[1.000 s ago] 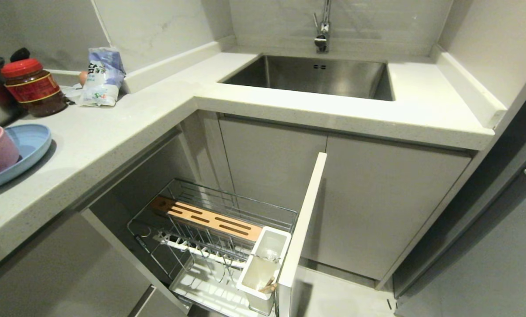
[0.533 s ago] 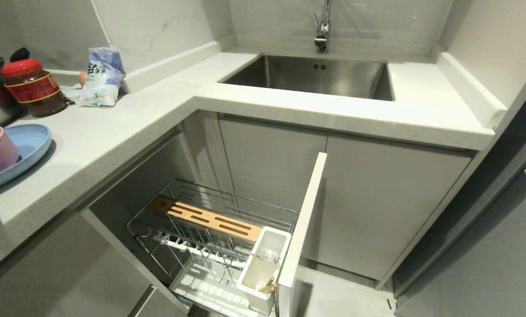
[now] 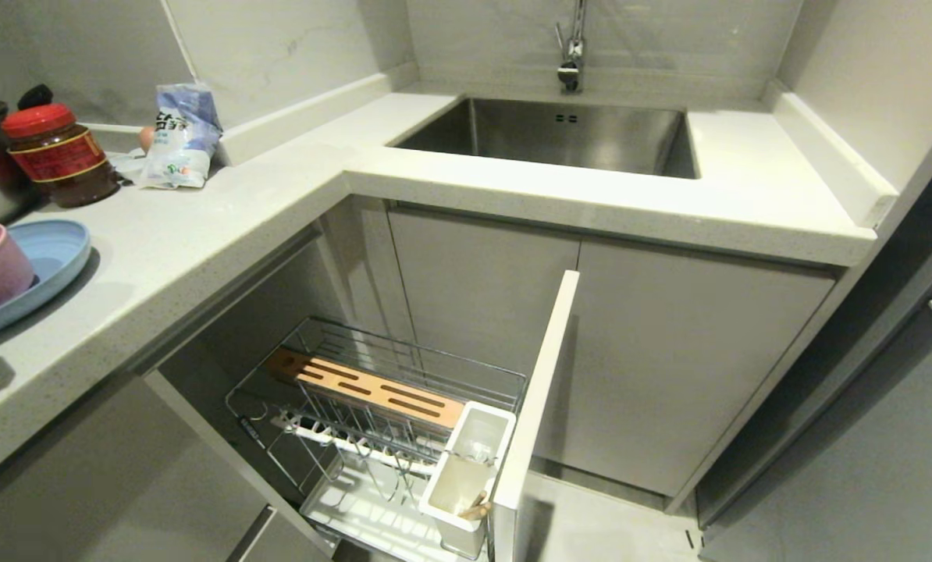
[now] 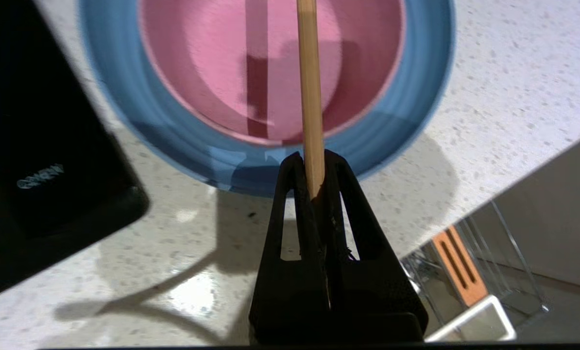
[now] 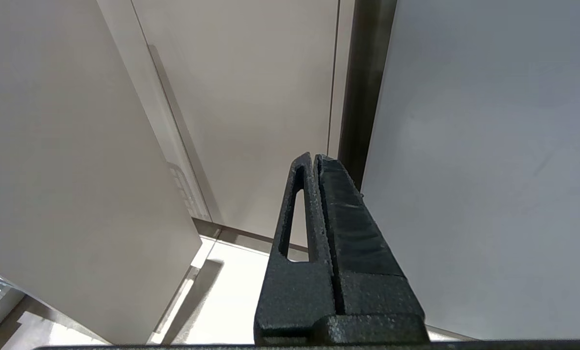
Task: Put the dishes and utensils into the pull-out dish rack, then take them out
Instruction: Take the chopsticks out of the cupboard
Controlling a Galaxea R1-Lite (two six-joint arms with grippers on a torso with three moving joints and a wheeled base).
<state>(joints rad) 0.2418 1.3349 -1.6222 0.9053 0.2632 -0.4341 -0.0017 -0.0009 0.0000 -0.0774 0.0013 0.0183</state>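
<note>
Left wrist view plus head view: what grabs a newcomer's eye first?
The left end effector, shut on a chopstick, above the pink bowl nested in the blue plate on the counter. Next, the pull-out dish rack standing open below the counter, left of the sink.

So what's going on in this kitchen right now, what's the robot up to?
The robot's left tool is shut on a wooden chopstick and holds it above the pink bowl, which sits in the blue plate on the countertop. Below, the pull-out dish rack stands open, its wire slots empty of dishes, with something wooden already in its white utensil cup. The right tool is shut on nothing, parked by the cabinet fronts.
</note>
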